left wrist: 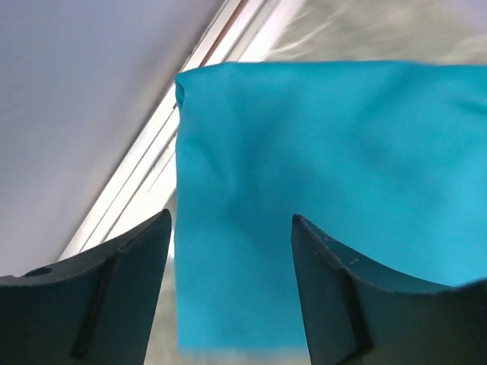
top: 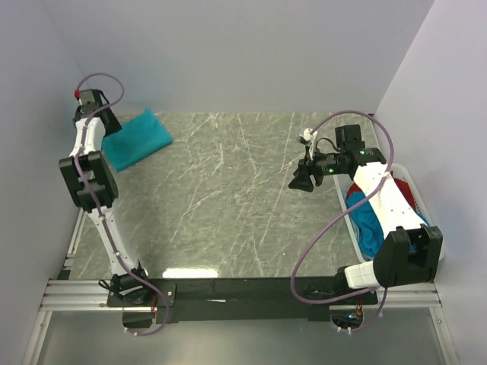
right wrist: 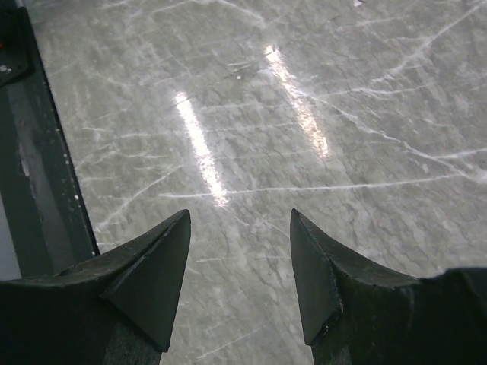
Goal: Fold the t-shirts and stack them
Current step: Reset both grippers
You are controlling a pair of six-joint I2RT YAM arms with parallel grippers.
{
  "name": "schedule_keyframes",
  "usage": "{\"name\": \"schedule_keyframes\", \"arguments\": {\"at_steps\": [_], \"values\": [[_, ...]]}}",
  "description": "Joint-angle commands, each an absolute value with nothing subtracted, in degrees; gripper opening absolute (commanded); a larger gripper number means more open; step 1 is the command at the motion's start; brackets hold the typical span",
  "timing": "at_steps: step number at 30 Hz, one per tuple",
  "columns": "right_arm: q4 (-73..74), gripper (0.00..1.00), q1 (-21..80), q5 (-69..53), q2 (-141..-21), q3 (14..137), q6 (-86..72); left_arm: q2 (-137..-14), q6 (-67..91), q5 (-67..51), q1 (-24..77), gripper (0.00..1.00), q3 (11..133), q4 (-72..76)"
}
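Observation:
A folded teal t-shirt (top: pixel 137 138) lies flat at the far left of the marble table. In the left wrist view the teal t-shirt (left wrist: pixel 327 175) fills most of the frame. My left gripper (top: pixel 101 118) hovers over its left edge, open and empty, with the shirt's near edge between the spread fingertips (left wrist: pixel 232 217). My right gripper (top: pixel 299 182) is open and empty above bare marble (right wrist: pixel 240 217) at the right of the table. Blue and red t-shirts (top: pixel 367 220) lie crumpled in the white basket (top: pixel 409 181) under the right arm.
The basket stands at the table's right edge, mostly hidden by the right arm. A metal rail (top: pixel 76 232) runs along the table's left edge. A black strip (top: pixel 243 287) borders the near edge. Walls close in on the left, back and right.

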State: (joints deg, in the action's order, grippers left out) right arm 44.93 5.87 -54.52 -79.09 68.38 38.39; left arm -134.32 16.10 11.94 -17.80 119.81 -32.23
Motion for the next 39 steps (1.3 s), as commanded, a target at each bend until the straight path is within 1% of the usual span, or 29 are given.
{"name": "schedule_keyframes", "arguments": {"at_steps": [1,2,3,4,5,6,7,8,9,10,11,12,13,14,16,17,19,20,21,22,23,24,26,29,35,39], "values": [[42.55,0.62,6.07,-51.51,-77.70,69.88,37.53,-117.19,18.37,9.85,-17.23,0.70,113.94,-25.24],[41.84,0.62,6.06,-48.89,-77.35,69.61,37.09,-110.98,18.72,8.97,-17.31,0.70,110.60,-21.83],[40.18,0.62,6.15,-47.74,-76.47,69.00,36.31,-107.70,18.81,6.88,-17.31,0.74,103.87,-20.49],[39.30,0.62,5.89,-46.25,-75.94,68.56,35.78,-104.71,18.81,5.20,-17.31,0.75,100.67,-19.43],[38.42,0.62,5.80,-43.88,-75.50,68.29,35.25,-98.94,18.90,3.53,-17.23,0.76,97.68,-18.29],[37.71,0.62,5.63,-42.47,-74.71,67.86,34.46,-95.92,19.24,-0.14,-17.31,0.83,91.38,-17.06],[36.31,0.62,5.36,-41.32,-74.19,67.68,34.11,-93.02,19.60,-3.39,-17.23,0.86,88.10,-15.92],[35.34,0.63,5.10,-40.00,-73.74,67.50,33.49,-87.51,20.03,-6.47,-17.23,0.90,84.85,-14.86],[34.46,0.64,4.75,-37.21,-72.61,67.33,31.92,-84.84,20.82,-9.55,-17.31,0.99,78.64,-12.33],[32.71,0.67,4.66,-35.61,-71.99,67.24,30.77,-82.20,21.87,-14.97,-17.40,0.99,75.44,-10.83],[31.30,0.70,4.48,-32.99,-71.11,66.98,27.11,-77.22,23.54,-18.51,-17.40,1.00,69.32,-8.81],[28.59,0.71,4.48,-27.39,-69.28,66.19,24.98,-74.82,24.69,-21.33,-17.32,0.99,66.39,-4.96],[27.61,0.73,4.31,-25.07,-68.21,65.40,23.57,-72.62,26.70,-26.93,-17.40,0.99,63.66,-2.83],[26.47,0.75,3.96,-23.31,-66.99,64.61,22.60,-69.29,27.33,-29.16,-17.40,1.00,59.63,-1.59],[22.77,0.76,3.52,-18.38,-62.86,61.10,18.91,-66.72,27.77,-33.03,-16.18,0.99,57.14,-0.44],[22.07,0.76,3.34,-17.76,-61.54,60.13,17.85,-64.79,26.03,-32.61,-15.04,0.99,56.35,-0.87],[20.14,0.77,2.64,-14.52,-57.76,57.40,16.01,-62.68,19.30,-30.51,-9.08,0.99,56.34,-5.33],[18.91,0.86,2.46,-12.33,-56.35,56.35,13.21,-62.14,17.16,-27.89,-6.44,1.00,56.69,-7.01],[17.68,0.89,2.37,-10.22,-53.47,53.90,11.53,-61.62,15.31,-27.08,-1.63,1.00,56.95,-8.34],[14.01,0.91,2.29,-7.93,-51.96,52.40,9.69,-60.65,12.94,-26.55,-0.36,1.00,56.95,-10.87],[12.32,0.93,2.29,-2.86,-50.46,50.82,7.67,-60.12,12.05,-26.19,2.08,0.99,56.78,-11.77],[11.09,0.93,2.29,-0.72,-47.93,48.28,3.91,-59.51,11.61,-24.97,4.20,1.00,55.82,-12.30],[8.09,0.93,2.29,3.41,-45.97,46.41,0.20,-56.53,11.43,-23.21,5.53,1.00,52.32,-11.52],[9.22,0.94,2.29,8.42,-44.30,46.23,-4.81,-52.13,13.00,-19.69,6.24,0.99,47.83,-10.29],[10.63,0.94,2.29,14.49,-42.37,45.97,-5.01,-45.45,13.62,-14.69,6.24,0.99,40.27,-8.70],[11.25,0.94,2.29,16.17,-41.14,45.88,-4.31,-43.42,13.54,-12.31,6.33,1.00,38.05,-7.82]]}}
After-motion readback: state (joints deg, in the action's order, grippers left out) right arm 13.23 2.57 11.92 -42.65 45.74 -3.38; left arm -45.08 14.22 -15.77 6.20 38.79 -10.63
